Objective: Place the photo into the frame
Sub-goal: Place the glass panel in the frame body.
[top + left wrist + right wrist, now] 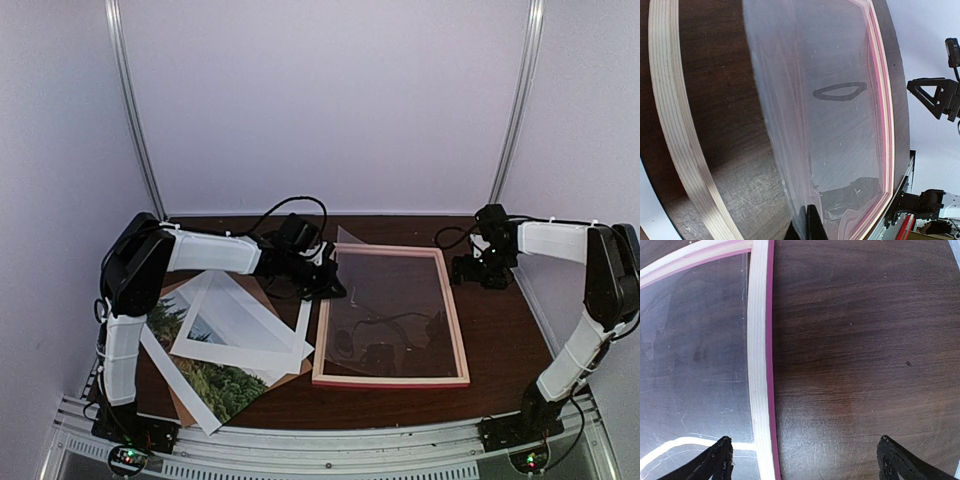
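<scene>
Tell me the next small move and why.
Probably lower the left gripper so the clear sheet it seems to pinch settles flat inside the frame: the sheet's left edge stands tilted above the rail, and the photo lies outside, under the white mat.

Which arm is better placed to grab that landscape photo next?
Probably left: the landscape paper print lies on its side, under the white card mat, though the left gripper is shut on the clear sheet. The open right gripper sits beyond the pink wooden frame.
</scene>
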{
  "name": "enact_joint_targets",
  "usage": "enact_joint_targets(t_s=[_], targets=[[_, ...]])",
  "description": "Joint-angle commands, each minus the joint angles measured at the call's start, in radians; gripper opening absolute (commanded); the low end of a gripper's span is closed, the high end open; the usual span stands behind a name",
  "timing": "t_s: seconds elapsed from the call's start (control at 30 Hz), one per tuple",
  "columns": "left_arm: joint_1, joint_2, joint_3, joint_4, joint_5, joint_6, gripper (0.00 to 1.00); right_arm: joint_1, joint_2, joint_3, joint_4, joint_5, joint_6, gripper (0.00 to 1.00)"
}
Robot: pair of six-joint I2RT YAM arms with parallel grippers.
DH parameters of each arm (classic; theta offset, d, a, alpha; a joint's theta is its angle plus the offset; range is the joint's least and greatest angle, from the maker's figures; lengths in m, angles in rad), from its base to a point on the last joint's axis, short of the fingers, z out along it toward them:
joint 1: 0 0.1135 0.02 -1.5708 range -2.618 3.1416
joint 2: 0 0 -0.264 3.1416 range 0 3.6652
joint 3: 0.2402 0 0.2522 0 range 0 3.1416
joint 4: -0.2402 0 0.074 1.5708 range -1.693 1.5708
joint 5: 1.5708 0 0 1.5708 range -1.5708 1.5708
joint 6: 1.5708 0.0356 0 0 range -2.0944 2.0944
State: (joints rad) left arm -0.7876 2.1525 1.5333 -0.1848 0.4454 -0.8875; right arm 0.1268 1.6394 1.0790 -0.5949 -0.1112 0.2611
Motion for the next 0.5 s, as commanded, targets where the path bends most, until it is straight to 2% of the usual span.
enact_joint_targets(t_s=[0.0, 0.2, 0.47], targets=[[-0.014, -0.02, 0.009, 0.01, 0.028, 0.02, 0.0, -0.003, -0.006, -0.017, 0.006, -0.007, 0.003, 1.0], [-0.019, -0.001, 0.022, 0.019, 0.04, 0.014, 0.0, -0.001, 0.006, -0.026, 0.038, -0.084, 0.005, 0.99], [-0.022, 0.004, 0.031, 0.026, 0.045, 0.01, 0.0, 0.003, 0.054, -0.033, 0.067, -0.156, 0.009, 0.93]])
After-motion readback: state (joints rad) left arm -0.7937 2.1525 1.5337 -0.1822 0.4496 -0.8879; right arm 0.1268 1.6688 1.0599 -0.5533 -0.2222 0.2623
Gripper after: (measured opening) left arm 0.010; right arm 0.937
